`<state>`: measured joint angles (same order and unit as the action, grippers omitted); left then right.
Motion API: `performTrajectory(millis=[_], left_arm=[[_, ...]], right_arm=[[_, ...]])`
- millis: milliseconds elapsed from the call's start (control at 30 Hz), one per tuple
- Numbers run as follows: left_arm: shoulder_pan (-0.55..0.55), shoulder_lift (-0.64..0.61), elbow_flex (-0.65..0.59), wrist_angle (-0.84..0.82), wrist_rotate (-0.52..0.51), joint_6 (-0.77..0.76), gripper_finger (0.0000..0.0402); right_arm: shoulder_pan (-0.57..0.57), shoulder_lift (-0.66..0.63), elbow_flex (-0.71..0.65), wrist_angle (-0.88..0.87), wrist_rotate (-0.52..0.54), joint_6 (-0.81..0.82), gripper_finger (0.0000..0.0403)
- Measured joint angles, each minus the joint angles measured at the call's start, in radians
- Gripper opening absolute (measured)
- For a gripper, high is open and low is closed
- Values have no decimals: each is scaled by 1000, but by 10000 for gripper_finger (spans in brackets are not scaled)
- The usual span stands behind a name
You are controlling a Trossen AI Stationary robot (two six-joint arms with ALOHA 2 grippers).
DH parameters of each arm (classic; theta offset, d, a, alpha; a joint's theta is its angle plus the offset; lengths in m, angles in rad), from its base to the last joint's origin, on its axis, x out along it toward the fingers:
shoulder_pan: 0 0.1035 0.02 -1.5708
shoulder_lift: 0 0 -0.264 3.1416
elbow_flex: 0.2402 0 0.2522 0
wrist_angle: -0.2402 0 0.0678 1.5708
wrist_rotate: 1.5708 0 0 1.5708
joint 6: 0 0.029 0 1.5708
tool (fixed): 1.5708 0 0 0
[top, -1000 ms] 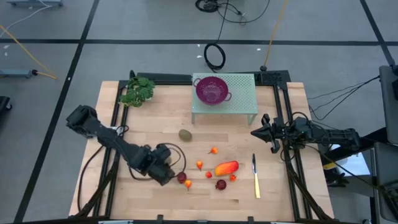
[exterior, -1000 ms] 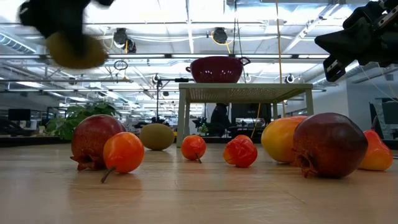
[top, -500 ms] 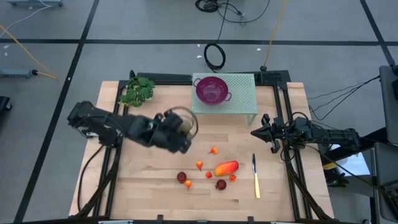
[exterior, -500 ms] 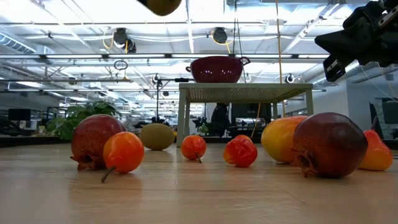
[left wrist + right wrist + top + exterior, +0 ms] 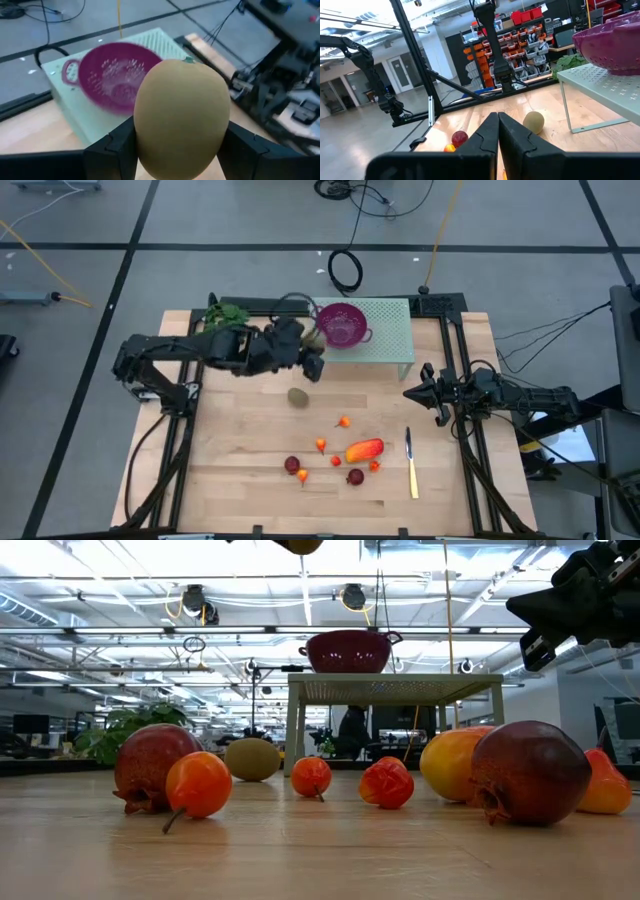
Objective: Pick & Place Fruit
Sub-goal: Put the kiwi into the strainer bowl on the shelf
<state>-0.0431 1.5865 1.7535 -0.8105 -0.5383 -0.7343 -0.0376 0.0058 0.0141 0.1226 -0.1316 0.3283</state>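
Beside the colander [image 5: 341, 323], my left end effector [image 5: 313, 352] pinches a kiwi [image 5: 181, 117], carried high for dropping in; my right end effector [image 5: 412, 392] waits, pressed together.

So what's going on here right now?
The left gripper holds an olive-brown oval fruit between its fingers, up in the air beside the purple colander that sits on the pale green stand. The fruit is not in the colander yet. The other olive-brown oval, the elongated orange-red piece, two dark red balls and the tiny orange-red ones lie on the table, with a knife beside them. The right gripper waits shut at the table's right side.
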Motion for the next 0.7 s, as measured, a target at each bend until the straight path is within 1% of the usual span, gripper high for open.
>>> performTrajectory(millis=[67,200,433,700], left_arm=[[29,0,0,31,16,6,209],[79,0,0,95,16,7,209],[129,26,0,241,38,38,209],[158,57,0,280,44,25,209]], right_arm=[[0,0,0,0,0,0,4],[0,0,0,0,0,0,4],[0,0,0,0,0,0,4],[0,0,0,0,0,0,4]])
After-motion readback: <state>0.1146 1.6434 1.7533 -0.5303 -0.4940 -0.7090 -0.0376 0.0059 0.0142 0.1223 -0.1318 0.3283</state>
